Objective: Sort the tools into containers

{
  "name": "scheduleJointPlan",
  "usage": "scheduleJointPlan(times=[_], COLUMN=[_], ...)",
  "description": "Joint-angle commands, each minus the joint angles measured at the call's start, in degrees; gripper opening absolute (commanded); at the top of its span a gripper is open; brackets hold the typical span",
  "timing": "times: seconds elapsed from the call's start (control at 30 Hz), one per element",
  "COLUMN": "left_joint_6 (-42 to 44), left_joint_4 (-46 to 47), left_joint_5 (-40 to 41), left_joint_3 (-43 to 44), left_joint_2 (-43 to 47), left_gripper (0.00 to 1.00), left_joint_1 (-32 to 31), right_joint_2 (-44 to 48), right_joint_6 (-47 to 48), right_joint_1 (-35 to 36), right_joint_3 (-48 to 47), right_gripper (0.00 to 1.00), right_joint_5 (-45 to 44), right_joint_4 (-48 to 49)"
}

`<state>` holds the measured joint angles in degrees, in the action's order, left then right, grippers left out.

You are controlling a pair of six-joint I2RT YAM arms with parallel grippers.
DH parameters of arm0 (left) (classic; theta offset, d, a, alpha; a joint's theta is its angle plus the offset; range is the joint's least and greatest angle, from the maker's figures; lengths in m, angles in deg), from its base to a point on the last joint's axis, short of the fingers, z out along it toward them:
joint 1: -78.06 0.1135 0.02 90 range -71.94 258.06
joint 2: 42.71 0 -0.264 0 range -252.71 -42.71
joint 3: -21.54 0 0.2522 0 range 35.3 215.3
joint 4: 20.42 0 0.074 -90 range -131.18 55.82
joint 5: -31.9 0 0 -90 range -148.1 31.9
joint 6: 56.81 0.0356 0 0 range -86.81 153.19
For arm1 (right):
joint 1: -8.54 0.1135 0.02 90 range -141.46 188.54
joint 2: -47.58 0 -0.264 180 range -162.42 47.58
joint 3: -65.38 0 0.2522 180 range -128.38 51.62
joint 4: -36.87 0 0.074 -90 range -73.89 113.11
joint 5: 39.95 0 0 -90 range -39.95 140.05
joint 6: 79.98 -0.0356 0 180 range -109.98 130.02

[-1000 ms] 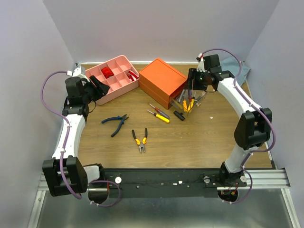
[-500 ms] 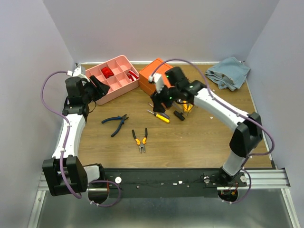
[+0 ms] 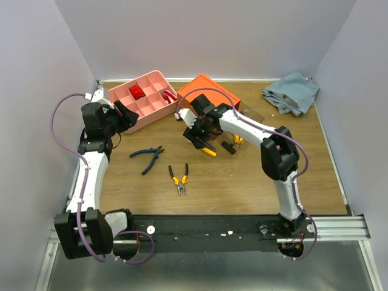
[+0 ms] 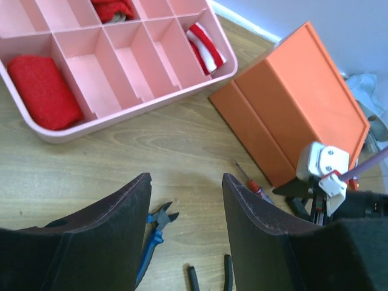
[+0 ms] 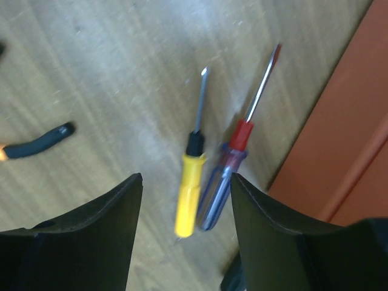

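Observation:
My right gripper [image 3: 197, 134] [image 5: 185, 177] is open and empty, hovering over a yellow-handled screwdriver [image 5: 190, 193] [image 3: 207, 151] and a blue-and-red-handled screwdriver [image 5: 225, 176] lying side by side beside the orange box [image 3: 205, 97] [image 5: 351, 133]. My left gripper [image 3: 126, 113] [image 4: 187, 179] is open and empty, above the table next to the pink divided tray [image 3: 159, 79] [image 4: 130, 118]. Blue-handled pliers [image 3: 147, 158] [image 4: 153, 241] and orange-handled pliers [image 3: 178, 178] lie on the table in front. A clear drawer [image 3: 247, 119] pulled out of the orange box holds tools. No hammer or T-wrench shows.
The pink tray holds red items [image 4: 42, 88] and a red-and-white item [image 4: 206, 51]. A blue-grey cloth [image 3: 291, 91] lies at the back right. A small black object [image 3: 228, 147] lies by the drawer. The right arm spans over the drawer.
My right arm has swung left from the clear drawer to above the two screwdrivers. The left arm has barely moved. The tools on the table have not moved.

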<state>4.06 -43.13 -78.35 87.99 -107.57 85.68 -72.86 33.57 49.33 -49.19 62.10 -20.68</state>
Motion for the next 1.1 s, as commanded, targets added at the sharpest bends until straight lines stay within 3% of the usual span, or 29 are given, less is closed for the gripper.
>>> scheduleJointPlan(times=[0.0,0.33,0.77,1.07], left_joint_6=[1.00,0.82,0.47,0.21], left_joint_4=[0.77,1.83,2.27,2.36], left_joint_5=[-1.28,-0.93,-1.02,-1.37], left_joint_3=[-2.76,-1.89,-2.06,-1.71], left_joint_2=[1.23,-1.32,-2.99,-3.87], left_gripper=[0.60,0.60,0.60,0.60], left_joint_1=[0.73,1.17,1.17,1.26], right_joint_2=[-4.27,-8.14,-8.93,-4.72], right_joint_6=[3.26,5.01,4.40,1.24], right_joint_1=[0.25,0.34,1.39,3.85], right_joint_3=[-4.56,-4.83,-3.78,-3.51], right_gripper=[0.66,0.53,0.48,0.48], right_joint_5=[-3.79,-4.14,-3.18,-1.24], right_joint_4=[-2.27,-3.40,-4.99,-5.08])
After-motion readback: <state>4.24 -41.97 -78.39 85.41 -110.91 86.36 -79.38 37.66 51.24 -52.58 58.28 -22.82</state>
